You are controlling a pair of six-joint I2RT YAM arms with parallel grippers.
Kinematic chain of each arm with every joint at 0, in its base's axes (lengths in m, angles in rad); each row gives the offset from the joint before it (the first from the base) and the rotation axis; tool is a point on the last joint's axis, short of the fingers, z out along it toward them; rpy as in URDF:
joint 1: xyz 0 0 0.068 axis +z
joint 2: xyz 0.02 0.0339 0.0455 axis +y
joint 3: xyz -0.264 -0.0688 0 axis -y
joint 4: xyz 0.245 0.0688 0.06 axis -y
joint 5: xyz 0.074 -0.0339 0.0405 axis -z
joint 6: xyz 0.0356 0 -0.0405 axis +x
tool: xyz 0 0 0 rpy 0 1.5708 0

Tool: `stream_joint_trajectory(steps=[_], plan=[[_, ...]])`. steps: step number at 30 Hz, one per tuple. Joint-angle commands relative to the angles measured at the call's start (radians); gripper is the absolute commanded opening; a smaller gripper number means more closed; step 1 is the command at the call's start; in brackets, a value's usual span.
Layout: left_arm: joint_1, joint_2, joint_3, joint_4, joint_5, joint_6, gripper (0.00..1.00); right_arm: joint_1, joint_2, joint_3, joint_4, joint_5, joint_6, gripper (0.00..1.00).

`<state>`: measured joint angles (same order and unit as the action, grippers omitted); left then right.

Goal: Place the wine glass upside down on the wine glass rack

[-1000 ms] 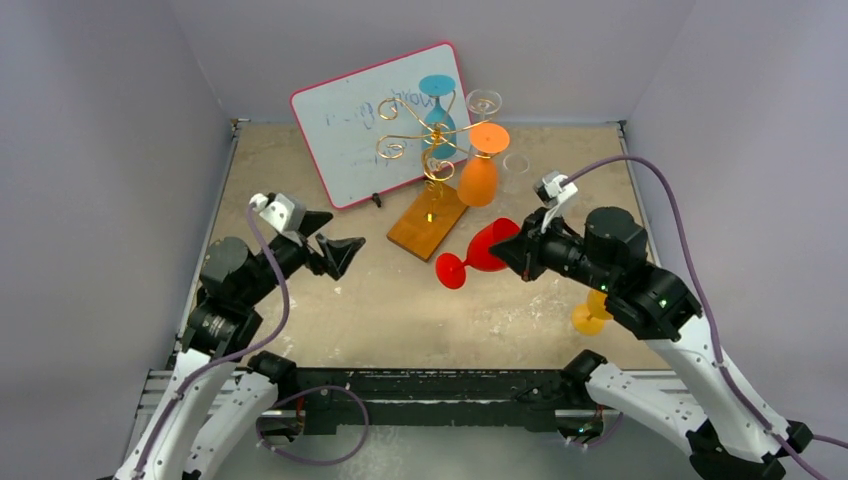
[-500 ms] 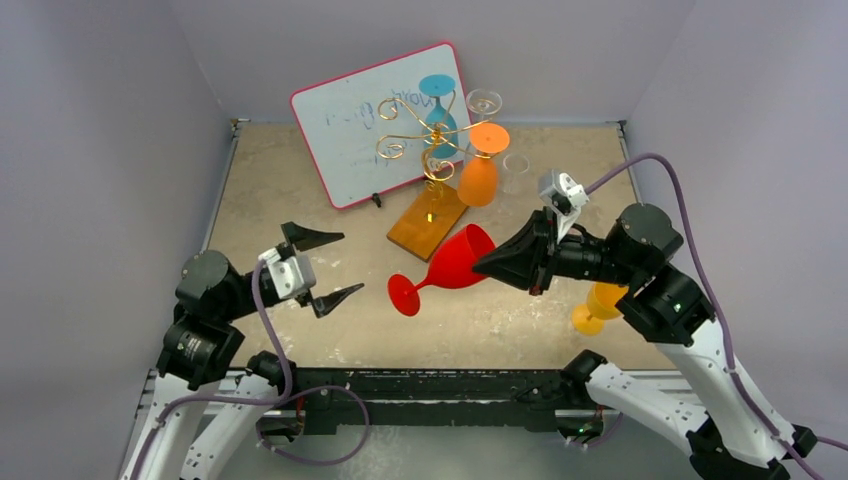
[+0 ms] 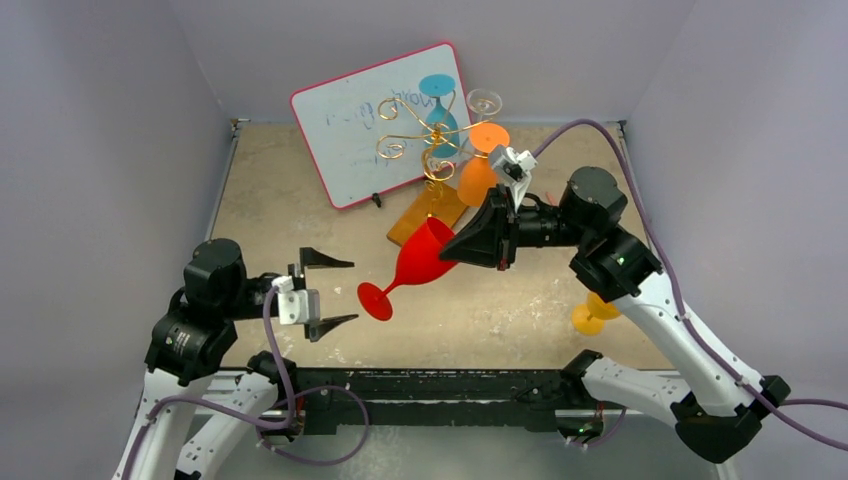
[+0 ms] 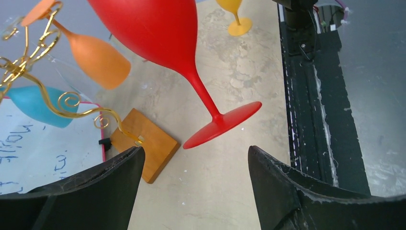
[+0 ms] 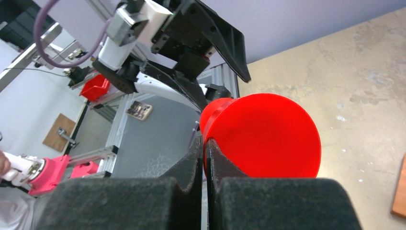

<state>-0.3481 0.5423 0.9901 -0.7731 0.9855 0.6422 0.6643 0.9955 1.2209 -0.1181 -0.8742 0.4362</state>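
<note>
My right gripper (image 3: 452, 247) is shut on the rim of a red wine glass (image 3: 418, 258) and holds it tilted in the air, foot (image 3: 375, 301) down and to the left. In the right wrist view the pads (image 5: 218, 158) pinch the bowl wall (image 5: 268, 136). My left gripper (image 3: 353, 291) is open and empty, just left of the foot; its wrist view shows the foot (image 4: 222, 124) above the gap between its fingers (image 4: 195, 151). The gold wire rack (image 3: 430, 135) on its wooden base (image 3: 415, 228) stands right behind the glass, also in the left wrist view (image 4: 143, 143).
An orange glass (image 3: 479, 172), a blue glass (image 3: 438, 108) and a clear glass (image 3: 485, 102) hang on the rack. A pink-framed whiteboard (image 3: 345, 135) leans behind it. A yellow-orange glass (image 3: 592, 315) stands on the table under my right arm.
My right arm has lifted the red glass and carried it left, toward my left gripper. My left arm has pulled back toward the near edge and turned its open jaws toward the glass's foot.
</note>
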Motion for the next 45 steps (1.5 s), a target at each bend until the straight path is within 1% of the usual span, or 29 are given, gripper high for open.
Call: stream_joint_trajectory(steps=[1, 7, 12, 16, 18, 19, 20, 24, 27, 29, 35, 36, 43, 45], plan=[[0.004, 0.018, 0.045, -0.110, 0.065, 0.145, 0.78, -0.004, 0.011, 0.036, 0.164, -0.104, 0.066, 0.00], [0.004, 0.022, 0.025, -0.094, 0.093, 0.166, 0.76, -0.004, 0.035, 0.026, 0.194, -0.136, 0.093, 0.00], [0.004, 0.037, 0.024, -0.096, 0.133, 0.202, 0.72, -0.005, 0.054, 0.021, 0.196, -0.152, 0.096, 0.00], [0.004, 0.056, 0.030, -0.126, 0.136, 0.235, 0.66, -0.003, 0.063, 0.017, 0.206, -0.155, 0.094, 0.00], [0.004, 0.068, 0.039, -0.154, 0.137, 0.260, 0.55, -0.004, 0.064, 0.015, 0.210, -0.154, 0.093, 0.00], [0.003, 0.071, 0.042, -0.167, 0.136, 0.270, 0.51, -0.004, 0.066, 0.014, 0.210, -0.154, 0.093, 0.00], [0.003, 0.073, 0.043, -0.175, 0.136, 0.278, 0.49, -0.004, 0.069, 0.013, 0.211, -0.153, 0.092, 0.00], [0.003, 0.077, 0.045, -0.180, 0.136, 0.283, 0.44, -0.004, 0.075, 0.008, 0.210, -0.153, 0.091, 0.00], [0.003, 0.078, 0.046, -0.173, 0.136, 0.283, 0.43, -0.004, 0.079, 0.006, 0.209, -0.156, 0.090, 0.00], [0.004, 0.080, 0.047, -0.168, 0.165, 0.283, 0.43, -0.004, 0.081, 0.008, 0.208, -0.160, 0.089, 0.00], [0.004, 0.090, 0.056, -0.164, 0.194, 0.290, 0.35, -0.004, 0.088, 0.008, 0.206, -0.160, 0.091, 0.00], [0.004, 0.092, 0.058, -0.164, 0.196, 0.290, 0.33, -0.004, 0.090, 0.006, 0.205, -0.160, 0.093, 0.00], [0.004, 0.098, 0.072, -0.181, 0.192, 0.289, 0.01, -0.004, 0.094, 0.005, 0.193, -0.138, 0.095, 0.00], [0.003, 0.103, 0.079, -0.180, 0.174, 0.275, 0.00, -0.003, 0.094, 0.006, 0.184, -0.120, 0.095, 0.00]])
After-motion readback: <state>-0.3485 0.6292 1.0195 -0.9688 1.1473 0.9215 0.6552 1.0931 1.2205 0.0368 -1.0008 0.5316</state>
